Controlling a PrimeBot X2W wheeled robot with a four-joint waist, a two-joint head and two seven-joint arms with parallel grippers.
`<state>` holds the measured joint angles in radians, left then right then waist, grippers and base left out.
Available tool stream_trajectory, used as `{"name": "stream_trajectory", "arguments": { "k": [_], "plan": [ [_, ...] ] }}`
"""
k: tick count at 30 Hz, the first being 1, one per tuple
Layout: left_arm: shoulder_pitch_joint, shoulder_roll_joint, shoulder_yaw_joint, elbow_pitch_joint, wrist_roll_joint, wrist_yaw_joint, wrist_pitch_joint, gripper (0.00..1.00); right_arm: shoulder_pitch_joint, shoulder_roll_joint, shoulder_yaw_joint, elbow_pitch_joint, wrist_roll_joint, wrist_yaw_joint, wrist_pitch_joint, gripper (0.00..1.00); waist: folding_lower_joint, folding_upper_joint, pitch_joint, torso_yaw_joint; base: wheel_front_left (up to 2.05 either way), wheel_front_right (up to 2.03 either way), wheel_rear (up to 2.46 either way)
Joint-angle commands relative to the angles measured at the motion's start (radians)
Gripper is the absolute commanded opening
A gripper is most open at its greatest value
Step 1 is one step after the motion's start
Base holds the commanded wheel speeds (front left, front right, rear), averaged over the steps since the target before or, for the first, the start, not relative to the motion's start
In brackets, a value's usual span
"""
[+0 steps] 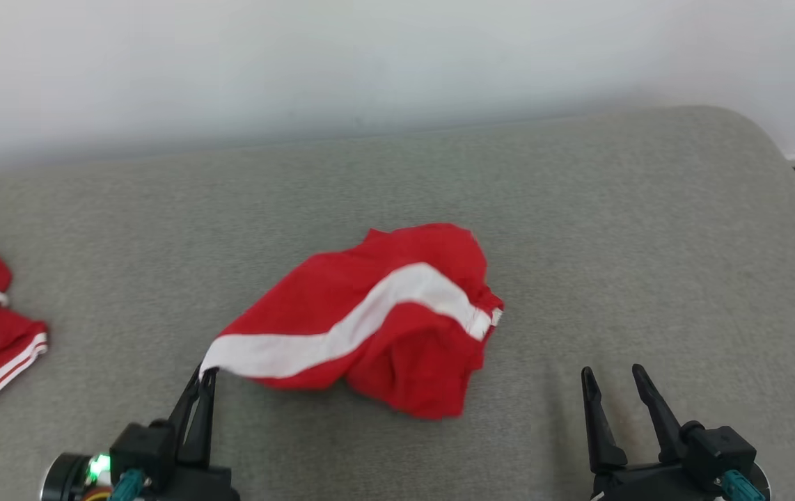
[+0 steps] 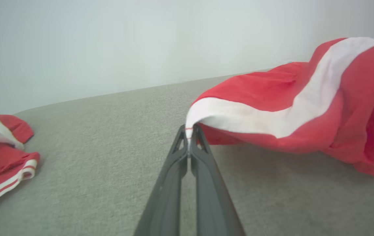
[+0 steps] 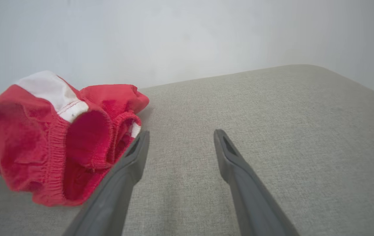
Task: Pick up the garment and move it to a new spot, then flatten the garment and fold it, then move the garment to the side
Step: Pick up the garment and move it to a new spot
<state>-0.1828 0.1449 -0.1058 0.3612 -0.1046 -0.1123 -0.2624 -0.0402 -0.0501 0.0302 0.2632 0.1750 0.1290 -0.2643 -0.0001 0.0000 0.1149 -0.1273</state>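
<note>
Step 1, pickup: left end effector (image 1: pixel 207 376) is pinched on the white-stripe corner of the red shorts (image 1: pixel 397 327) mid grey cushion (image 1: pixel 578 209), right end effector (image 1: pixel 613 376) wide & empty nearby; next prob. needs a slip-free lift, then carry to new spot.

- The head camera is looking forward and down from above the near edge of the pad (image 1: pixel 578 229), facing the wall (image 1: pixel 370 56); it is standing farthest back, taking in the garment (image 1: pixel 370 320), the left gripper (image 1: pixel 206 372) and the right gripper (image 1: pixel 613 372).
- The left wrist camera is sitting low over the pad, looking along the left gripper toward the wall; it is very near the garment's corner; with the head view it is sharing the second garment (image 2: pixel 3 164) at the left.
- The right wrist camera is sitting low too, facing the wall, close to the garment's other end; all three are sharing garment, pad and wall.
</note>
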Motion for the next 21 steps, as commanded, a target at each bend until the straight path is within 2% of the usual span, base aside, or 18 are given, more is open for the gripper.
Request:
{"name": "stream_trajectory", "arguments": {
  "k": [1,4,11,12,13,21],
  "plan": [
    [0.032,0.005,0.003,-0.015,0.007,0.006,-0.001,0.0,0.007,0.0,0.0,-0.001,0.0,0.003,-0.003,1.0,0.0001,0.0,-0.02,0.051,0.0,0.0,0.0],
    [0.081,0.005,0.006,-0.025,0.0,0.007,-0.001,0.0,0.008,0.0,0.002,0.001,-0.001,0.003,-0.003,1.0,0.0001,0.0,-0.022,0.066,0.0,0.0,0.0],
    [0.139,-0.015,0.011,0.06,-0.034,0.001,-0.001,0.0,0.016,0.0,0.005,0.006,-0.001,0.003,-0.003,1.0,0.0001,0.0,-0.028,0.075,0.0,0.0,0.0],
    [0.14,-0.018,0.013,0.068,-0.038,0.0,-0.001,0.03,0.017,0.0,0.004,0.007,-0.002,0.003,-0.003,1.0,0.0001,0.0,-0.03,0.077,0.0,0.0,0.0],
    [0.139,-0.026,0.02,0.071,-0.045,-0.002,-0.001,1.0,0.017,0.0,0.0,0.006,-0.005,0.003,-0.003,1.0,0.0001,0.0,-0.031,0.08,0.0,0.0,0.0],
    [0.182,-0.051,0.061,0.05,-0.049,0.006,-0.001,1.0,0.024,0.0,-0.001,0.005,-0.01,0.003,-0.003,1.0,0.0001,0.0,-0.042,0.095,0.0,0.0,0.0]
  ]
}}
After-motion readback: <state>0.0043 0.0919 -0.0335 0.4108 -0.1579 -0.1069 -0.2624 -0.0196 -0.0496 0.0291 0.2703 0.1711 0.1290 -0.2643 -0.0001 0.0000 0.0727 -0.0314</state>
